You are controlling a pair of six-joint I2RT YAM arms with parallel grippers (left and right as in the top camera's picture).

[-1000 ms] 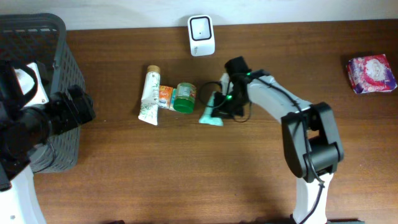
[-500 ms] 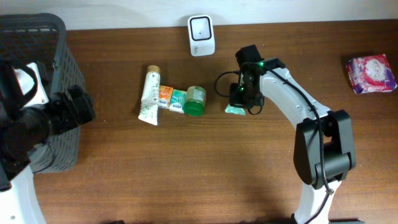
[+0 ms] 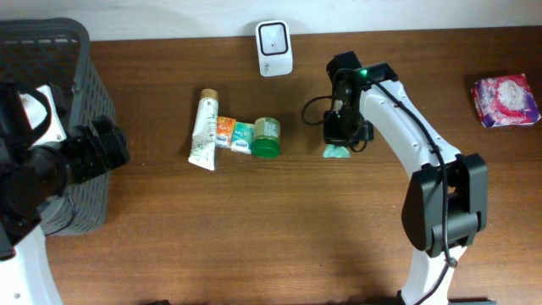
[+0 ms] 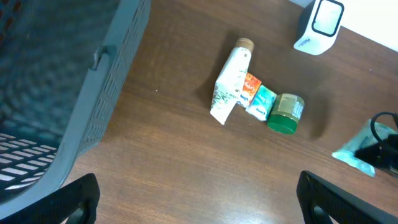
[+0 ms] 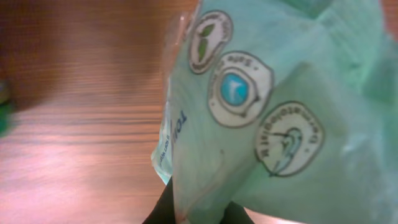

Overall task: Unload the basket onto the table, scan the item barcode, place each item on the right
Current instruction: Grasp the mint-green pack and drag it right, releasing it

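My right gripper (image 3: 340, 142) is shut on a mint-green plastic packet (image 3: 336, 152), which hangs below it just above the table, right of centre. In the right wrist view the packet (image 5: 273, 112) fills the middle and right of the frame, round printed logos facing the camera, and is pinched at the bottom edge by my right gripper (image 5: 199, 214). No barcode shows. The white scanner (image 3: 274, 47) stands at the back edge, up and left of the packet. My left gripper (image 4: 199, 199) hangs open over bare table beside the basket, holding nothing.
A white tube (image 3: 204, 130), two small sachets (image 3: 233, 134) and a green jar (image 3: 266, 137) lie in a row left of the packet. A dark mesh basket (image 3: 76, 51) stands at the far left. A pink packet (image 3: 506, 100) lies at the far right.
My right gripper has carried the green packet to the right, away from the jar. The green jar shifted slightly right. The left arm has not moved.
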